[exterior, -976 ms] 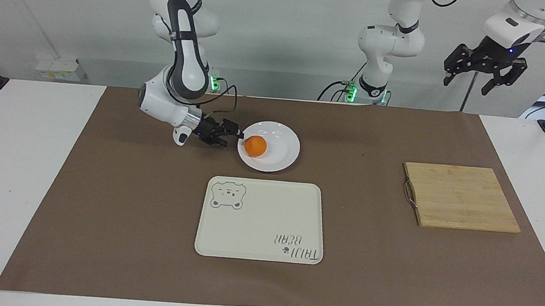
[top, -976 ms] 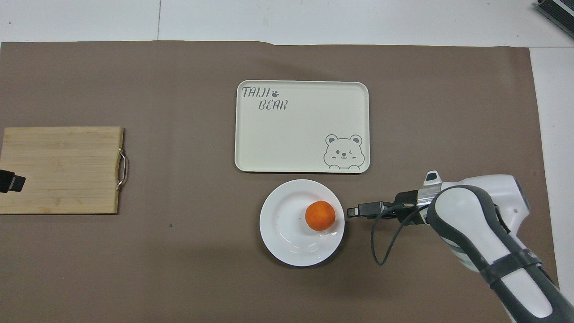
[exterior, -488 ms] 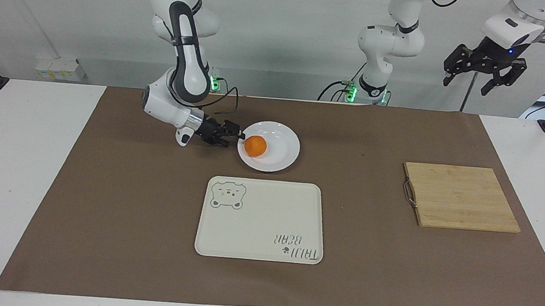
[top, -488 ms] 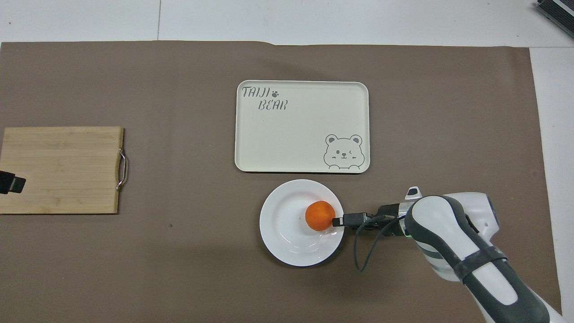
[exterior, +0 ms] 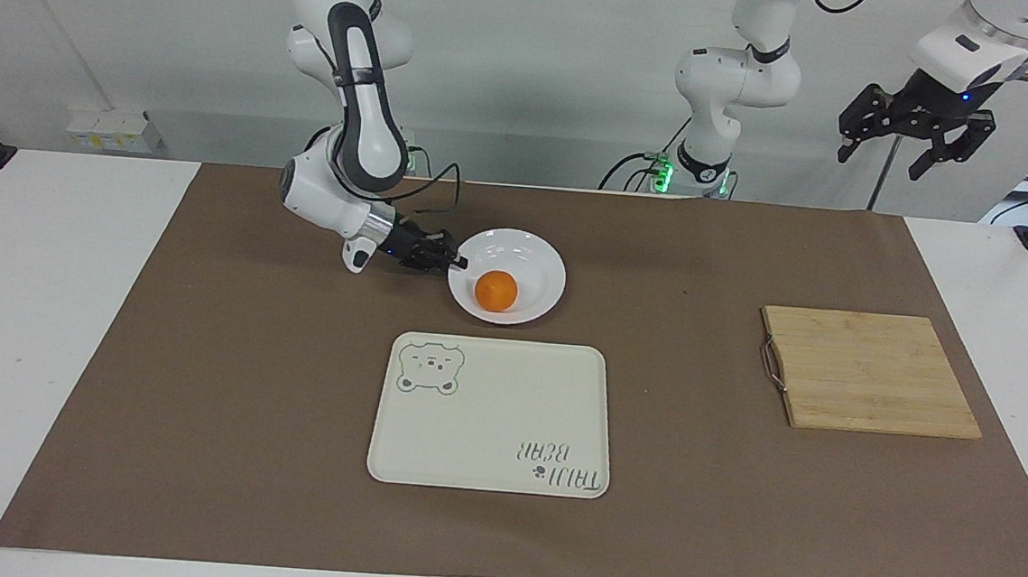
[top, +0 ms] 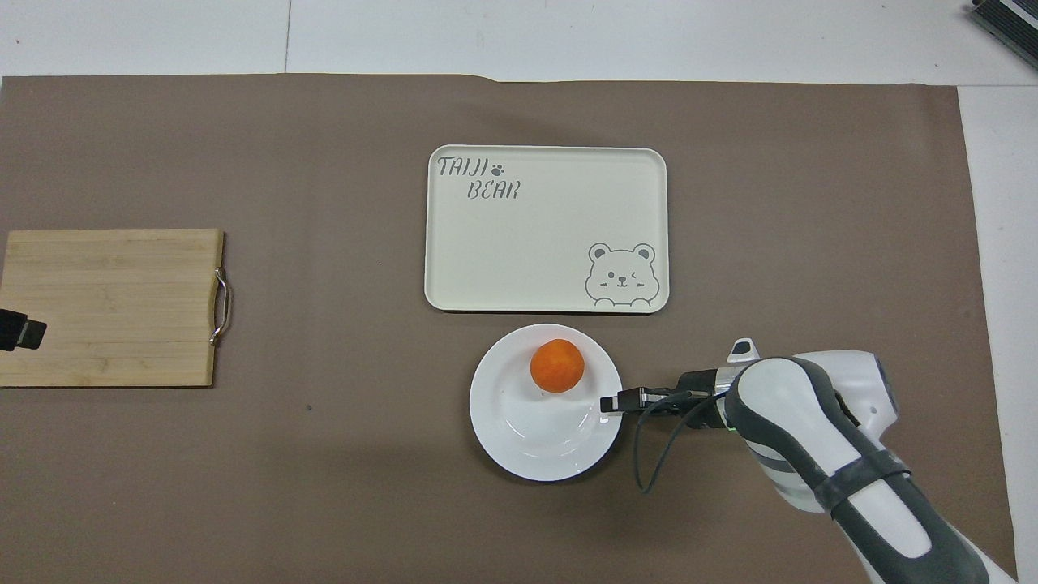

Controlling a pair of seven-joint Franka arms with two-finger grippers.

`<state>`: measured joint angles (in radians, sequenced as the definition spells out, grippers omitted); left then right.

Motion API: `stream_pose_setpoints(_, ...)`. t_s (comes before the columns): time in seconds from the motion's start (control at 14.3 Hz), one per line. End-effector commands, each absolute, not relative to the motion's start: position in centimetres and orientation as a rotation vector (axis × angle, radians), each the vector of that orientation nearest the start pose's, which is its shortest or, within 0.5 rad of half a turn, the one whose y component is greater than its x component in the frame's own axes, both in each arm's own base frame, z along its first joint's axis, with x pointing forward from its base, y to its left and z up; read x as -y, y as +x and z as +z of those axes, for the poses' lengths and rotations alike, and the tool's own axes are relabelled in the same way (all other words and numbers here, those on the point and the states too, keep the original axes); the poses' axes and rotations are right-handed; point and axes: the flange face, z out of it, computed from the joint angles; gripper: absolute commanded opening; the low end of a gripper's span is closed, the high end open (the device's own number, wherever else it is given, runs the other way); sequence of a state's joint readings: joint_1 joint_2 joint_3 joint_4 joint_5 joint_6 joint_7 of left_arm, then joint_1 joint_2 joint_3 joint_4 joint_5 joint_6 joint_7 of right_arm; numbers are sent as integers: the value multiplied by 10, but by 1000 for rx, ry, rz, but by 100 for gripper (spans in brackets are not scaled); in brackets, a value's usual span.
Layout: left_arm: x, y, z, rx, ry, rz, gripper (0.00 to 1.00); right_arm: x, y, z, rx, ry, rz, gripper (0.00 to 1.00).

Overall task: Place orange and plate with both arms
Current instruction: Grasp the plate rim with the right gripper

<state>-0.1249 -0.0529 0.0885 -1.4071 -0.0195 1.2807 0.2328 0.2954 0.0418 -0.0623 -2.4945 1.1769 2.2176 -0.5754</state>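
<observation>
Since a second ago my right gripper (exterior: 450, 262) has slid in to the plate (exterior: 530, 258) and the orange (exterior: 496, 290) has rolled across the dish, from the rim nearest that gripper to the part farther from the robots, toward the bear-print tray (exterior: 492, 414). My right gripper's fingers now look pinched on the plate's rim at the edge toward the right arm's end of the worktop, though I cannot make out how deep the bite goes. The plate sits on the brown mat, nearer to the robots than the tray and just beside it. What the coming move turns on, I judge, is that the tray lies straight out from the plate, so the carry goes away from my base. My left gripper (exterior: 918, 136) waits high over the other end, jaws apart, above the wooden cutting board (exterior: 870, 372); the overhead view shows only its tip.
</observation>
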Motion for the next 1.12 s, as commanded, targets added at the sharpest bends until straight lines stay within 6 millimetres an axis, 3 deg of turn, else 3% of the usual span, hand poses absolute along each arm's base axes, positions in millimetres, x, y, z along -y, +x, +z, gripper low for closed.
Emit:
stream_pose_setpoints(0.0, 16, 496, 704, -441, -3130, 109, 100, -133, 427, 257, -141, -2299, 138, 0)
stream_pose_setpoints(0.63, 15, 496, 704, -439, -3130, 109, 100, -145, 433, 260, -74, -2296, 122, 0)
stream_pose_setpoints(1.05, 15, 496, 703, -439, -3130, 111, 100, -150, 438, 266, -31, -2206, 28, 0)
